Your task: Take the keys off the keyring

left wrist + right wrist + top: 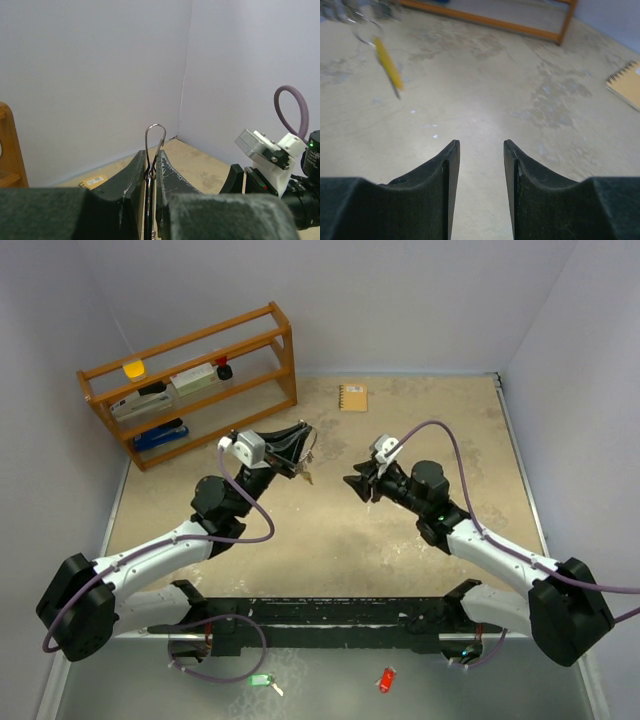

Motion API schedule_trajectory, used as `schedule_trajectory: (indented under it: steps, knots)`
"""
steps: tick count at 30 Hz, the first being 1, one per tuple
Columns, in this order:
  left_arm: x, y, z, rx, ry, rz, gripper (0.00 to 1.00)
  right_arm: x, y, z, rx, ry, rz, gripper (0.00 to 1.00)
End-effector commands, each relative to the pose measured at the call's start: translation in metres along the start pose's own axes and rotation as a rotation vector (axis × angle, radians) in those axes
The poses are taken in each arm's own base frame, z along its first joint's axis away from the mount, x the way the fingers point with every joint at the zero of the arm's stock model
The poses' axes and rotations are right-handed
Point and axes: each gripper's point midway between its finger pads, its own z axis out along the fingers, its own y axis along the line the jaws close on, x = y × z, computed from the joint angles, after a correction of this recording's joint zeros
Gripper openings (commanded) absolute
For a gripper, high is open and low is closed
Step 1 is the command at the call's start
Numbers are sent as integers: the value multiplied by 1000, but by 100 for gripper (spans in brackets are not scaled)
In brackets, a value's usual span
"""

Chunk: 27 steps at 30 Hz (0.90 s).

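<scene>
My left gripper (300,448) is raised above the table's middle and shut on the keyring (155,125). The thin silver wire loop of the ring sticks up from between the closed jaws in the left wrist view. Below that grip dangle the keys (307,474), among them a yellow-headed key (389,62) that looks blurred. To their right my right gripper (353,486) points at them from a short distance, apart from them. Its jaws (481,145) are open, with only bare table showing between them.
A wooden shelf (190,380) with small items stands at the back left. A tan spiral notebook (352,397) lies near the back wall. A green tag (260,679) and a red tag (386,679) lie by the near edge, behind the arm bases.
</scene>
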Motion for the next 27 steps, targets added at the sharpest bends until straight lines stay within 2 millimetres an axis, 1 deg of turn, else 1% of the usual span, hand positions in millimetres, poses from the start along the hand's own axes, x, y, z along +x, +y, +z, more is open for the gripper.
schedule_trajectory:
  steps: [1, 5, 10, 16, 22, 27]
  knots:
    - [-43, -10, 15, 40, -127, -48, 1, -43, 32, 4, -142, -167, -86, 44]
    - [-43, -10, 17, 43, -126, -57, 1, -56, 48, 8, -198, -221, -99, 44]
    - [-45, -12, 18, 49, -136, -73, 1, -63, 65, 16, -261, -269, -112, 43]
    - [-45, -13, 22, 49, -131, -76, 1, -72, 85, 26, -314, -279, -150, 41]
    - [-44, -11, 22, 41, -129, -85, 1, -78, 93, 31, -326, -293, -176, 42]
    - [-45, -13, 22, 47, -132, -98, 2, -83, 95, 34, -326, -306, -187, 42]
